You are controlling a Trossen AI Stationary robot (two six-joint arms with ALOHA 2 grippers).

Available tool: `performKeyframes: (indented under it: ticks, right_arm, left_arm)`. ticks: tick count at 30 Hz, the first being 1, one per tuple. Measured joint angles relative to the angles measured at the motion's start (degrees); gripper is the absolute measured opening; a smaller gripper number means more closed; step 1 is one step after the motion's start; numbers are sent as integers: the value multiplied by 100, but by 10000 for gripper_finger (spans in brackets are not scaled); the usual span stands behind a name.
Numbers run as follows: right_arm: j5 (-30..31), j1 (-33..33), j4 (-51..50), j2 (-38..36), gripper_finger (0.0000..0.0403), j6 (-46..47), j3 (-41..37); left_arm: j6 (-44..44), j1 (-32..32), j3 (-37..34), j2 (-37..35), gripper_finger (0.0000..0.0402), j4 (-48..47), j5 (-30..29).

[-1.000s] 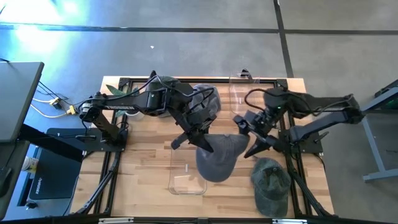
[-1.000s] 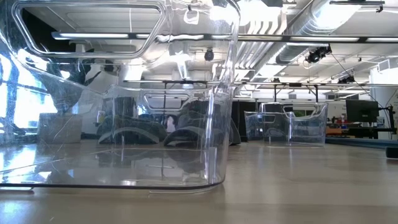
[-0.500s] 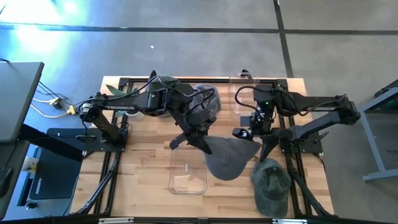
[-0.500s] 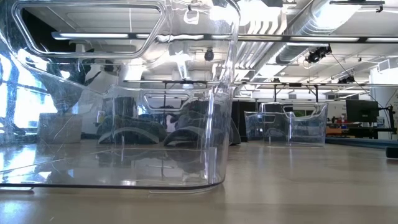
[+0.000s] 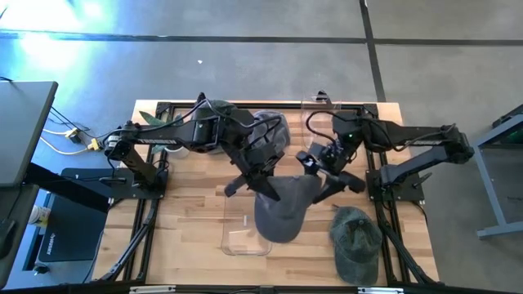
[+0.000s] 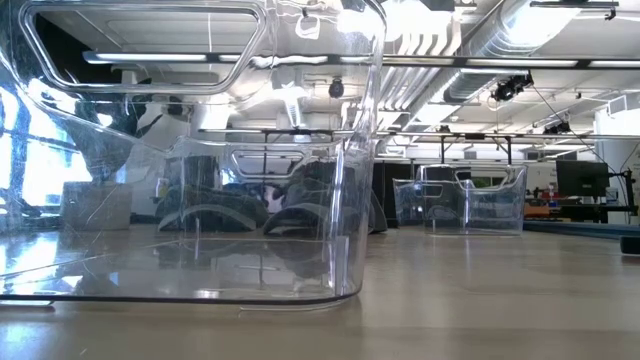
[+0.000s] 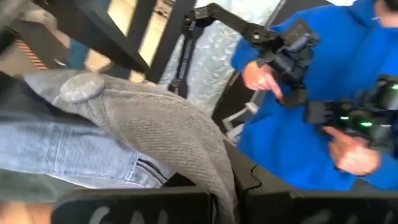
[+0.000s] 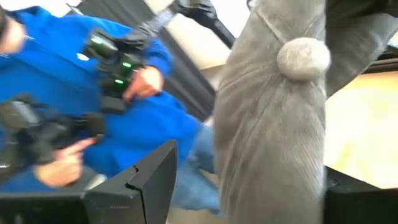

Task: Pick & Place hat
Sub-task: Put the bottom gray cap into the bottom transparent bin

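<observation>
A grey corduroy hat (image 5: 283, 211) with a button on top (image 7: 79, 88) hangs over the middle of the table, beside a clear bin (image 5: 245, 227). My left gripper (image 5: 263, 186) is shut on it. From the right, my right gripper (image 5: 327, 173) stands open, one finger on either side of the hat's crown (image 8: 267, 143). A gap shows beside one of its fingers (image 8: 140, 183). Whether the other finger (image 8: 357, 196) touches the cloth I cannot tell. My left gripper pinches the grey hat's cloth (image 7: 219, 177) between its two fingers, away from the top button. It comes at the hat about level, from the table's left and far side. The hat hangs below and beyond the fingers, lifted off the table.
A green hat (image 5: 356, 243) lies on the table at the near right. A second clear bin (image 5: 319, 122) stands at the far edge, with bluish hats (image 5: 274, 131) left of it. A person in blue (image 7: 323, 93) holds control handles beyond the table.
My right gripper has moved a little toward the table's left, closer to the hanging grey hat, and has turned slightly. The hat's hanging part swung toward the right and has come back left over the bin's right side. My left gripper has kept still, still shut.
</observation>
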Motion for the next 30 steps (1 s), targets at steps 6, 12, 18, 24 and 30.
performKeyframes:
  ticks: [6,12,18,24,30]
  right_arm:
    - [330,195,-97,0,198,-410,0]
    - [-125,254,288,-55,128,235,0]
    - [392,275,249,-9,18,26,0]
    - [743,275,212,-9,18,-153,0]
    - [1278,278,-236,-9,9,-337,0]
  left_arm:
    - [135,2,0,0,0,-84,-250]
    - [178,0,0,0,0,-278,-254]
    - [23,0,0,0,2,-271,-249]
    - [-286,0,0,0,45,-259,-238]
    - [-523,13,0,83,144,-342,-232]
